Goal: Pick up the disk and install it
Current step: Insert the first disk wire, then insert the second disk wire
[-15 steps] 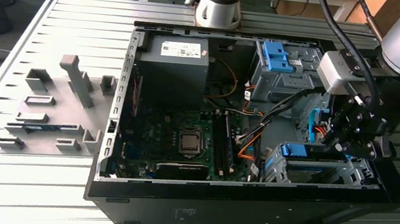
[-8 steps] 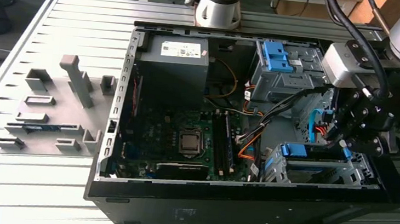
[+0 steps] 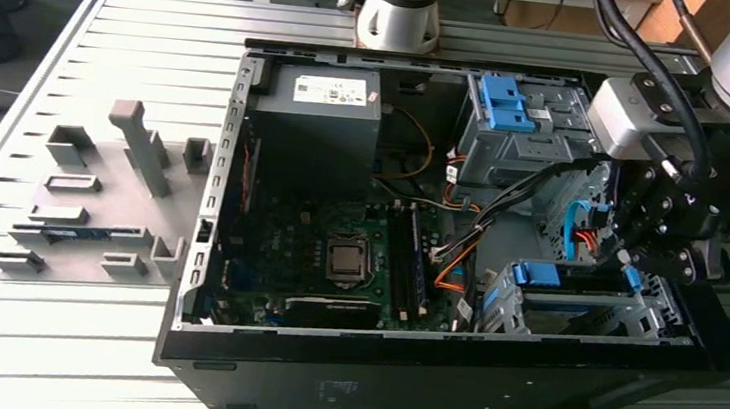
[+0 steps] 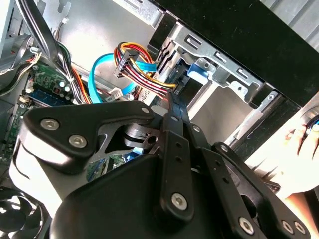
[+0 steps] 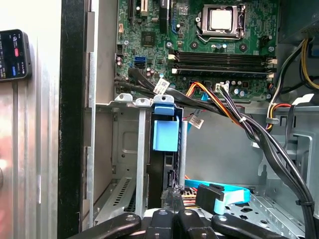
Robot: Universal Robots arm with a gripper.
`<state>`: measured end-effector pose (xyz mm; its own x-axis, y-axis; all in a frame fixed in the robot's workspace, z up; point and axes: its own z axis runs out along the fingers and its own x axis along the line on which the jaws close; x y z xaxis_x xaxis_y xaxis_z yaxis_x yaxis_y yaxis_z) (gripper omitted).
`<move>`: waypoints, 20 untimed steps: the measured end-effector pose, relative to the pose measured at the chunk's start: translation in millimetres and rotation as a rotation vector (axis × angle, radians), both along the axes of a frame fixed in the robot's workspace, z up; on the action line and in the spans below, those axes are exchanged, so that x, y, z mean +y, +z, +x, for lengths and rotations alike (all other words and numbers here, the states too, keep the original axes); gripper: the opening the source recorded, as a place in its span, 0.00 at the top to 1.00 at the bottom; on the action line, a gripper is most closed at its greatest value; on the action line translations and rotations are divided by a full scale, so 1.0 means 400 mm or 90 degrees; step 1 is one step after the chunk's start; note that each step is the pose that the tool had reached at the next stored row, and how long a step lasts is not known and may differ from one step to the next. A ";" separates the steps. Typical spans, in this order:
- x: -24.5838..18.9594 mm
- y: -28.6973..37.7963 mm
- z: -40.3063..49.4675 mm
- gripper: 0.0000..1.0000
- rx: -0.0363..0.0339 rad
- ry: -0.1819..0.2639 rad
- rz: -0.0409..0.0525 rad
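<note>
I hold the gripper (image 3: 652, 254) over the lower drive cage (image 3: 583, 308) at the front corner of the open computer case (image 3: 458, 359), on the exterior view's right. In the first wrist view the fingers (image 5: 172, 211) look pressed together with nothing between them, near the disk (image 5: 168, 169), which stands on edge in the cage slot with its blue carrier bracket (image 5: 165, 134) facing the motherboard (image 5: 199, 35). I cannot tell whether the disk is fully seated.

Handling, as I judge it: the disk is rigid, moderately heavy for its size, smooth-sided and shock-sensitive. Take hold across the metal body or the stiff bracket rail, not the flexible blue tab.

Count: one disk in the slot; two drive cages, the upper drive cage (image 3: 520, 129) carrying one blue clip (image 3: 502, 102); one power-supply box (image 3: 319, 125); one blue data cable (image 4: 107, 74). The case rests on the slatted counter (image 3: 44, 334).
</note>
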<state>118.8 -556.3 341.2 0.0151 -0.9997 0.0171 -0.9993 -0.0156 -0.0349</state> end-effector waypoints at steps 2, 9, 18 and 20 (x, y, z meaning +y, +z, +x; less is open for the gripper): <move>0.000 0.000 0.000 0.89 0.0000 0.000 0.0000; 0.000 0.001 0.000 0.89 0.0000 0.000 0.0000; -0.001 0.002 -0.009 0.89 0.0000 0.000 -0.0001; -0.001 0.002 -0.009 0.89 0.0000 0.000 0.0000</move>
<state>115.4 -556.5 341.9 0.0152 -0.9997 0.0171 -0.9993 -0.0158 -0.0349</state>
